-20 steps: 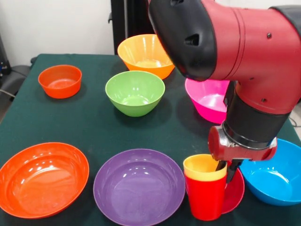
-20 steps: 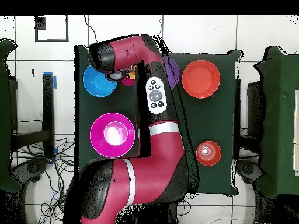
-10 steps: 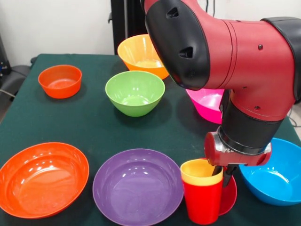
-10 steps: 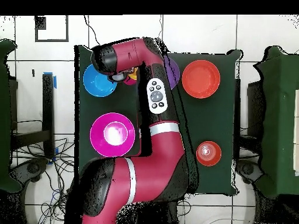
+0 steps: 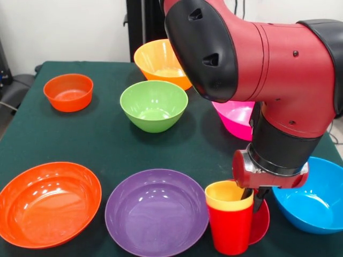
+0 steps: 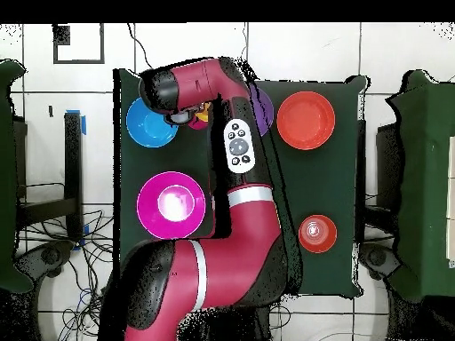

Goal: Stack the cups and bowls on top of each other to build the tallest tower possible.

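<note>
Counting from the front view, seven bowls show on the green table (image 5: 107, 144): a small orange bowl (image 5: 68, 92), a light orange bowl (image 5: 162, 61), a green bowl (image 5: 154, 105), a pink bowl (image 5: 238, 116), a blue bowl (image 5: 315, 197), a purple bowl (image 5: 156, 212) and a big orange-red bowl (image 5: 48, 203). A flat dark red bowl (image 5: 261, 220) peeks out behind the cups, which makes eight. There are two cups: the yellow cup (image 5: 228, 196) sits inside the red cup (image 5: 231, 230), between the purple and blue bowls. The arm (image 5: 257, 64) comes down on the right. Its gripper (image 5: 252, 194) is at the yellow cup's rim, one finger seems to be inside the cup and one outside, so it looks pinched on the rim, though the fingers are mostly hidden.

From above, the arm covers much of the table. Only six bowls show: blue (image 6: 147, 126), pink (image 6: 171, 203), big orange-red (image 6: 306, 120), small orange (image 6: 317, 233), an edge of purple (image 6: 262, 99) and a bit of dark red. A bit of yellow (image 6: 203, 113) shows by the arm's end.
</note>
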You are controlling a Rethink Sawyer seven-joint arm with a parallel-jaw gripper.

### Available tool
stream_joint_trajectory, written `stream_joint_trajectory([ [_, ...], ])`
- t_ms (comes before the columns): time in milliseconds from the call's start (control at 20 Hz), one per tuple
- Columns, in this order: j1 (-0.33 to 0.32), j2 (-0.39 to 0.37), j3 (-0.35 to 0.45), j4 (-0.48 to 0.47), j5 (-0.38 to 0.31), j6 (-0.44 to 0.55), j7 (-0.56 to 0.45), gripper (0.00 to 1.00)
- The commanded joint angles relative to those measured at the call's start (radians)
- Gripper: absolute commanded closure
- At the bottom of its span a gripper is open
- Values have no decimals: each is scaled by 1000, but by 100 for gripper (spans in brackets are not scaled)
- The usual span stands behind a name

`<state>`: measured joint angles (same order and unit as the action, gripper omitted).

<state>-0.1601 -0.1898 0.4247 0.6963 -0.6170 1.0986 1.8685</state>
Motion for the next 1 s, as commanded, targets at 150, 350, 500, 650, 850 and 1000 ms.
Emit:
stream_joint_trajectory([
  [150,-10,-41,-24,35,38,167,-77,100],
  [350,-10,-59,-32,40,66,217,-73,100],
  [500,-8,-78,-39,53,82,248,-77,100],
  [650,-4,-97,-43,49,101,312,-83,100],
  [850,-3,-102,-49,44,112,332,-83,100],
  [1000,-2,-97,-51,37,113,329,-82,100],
])
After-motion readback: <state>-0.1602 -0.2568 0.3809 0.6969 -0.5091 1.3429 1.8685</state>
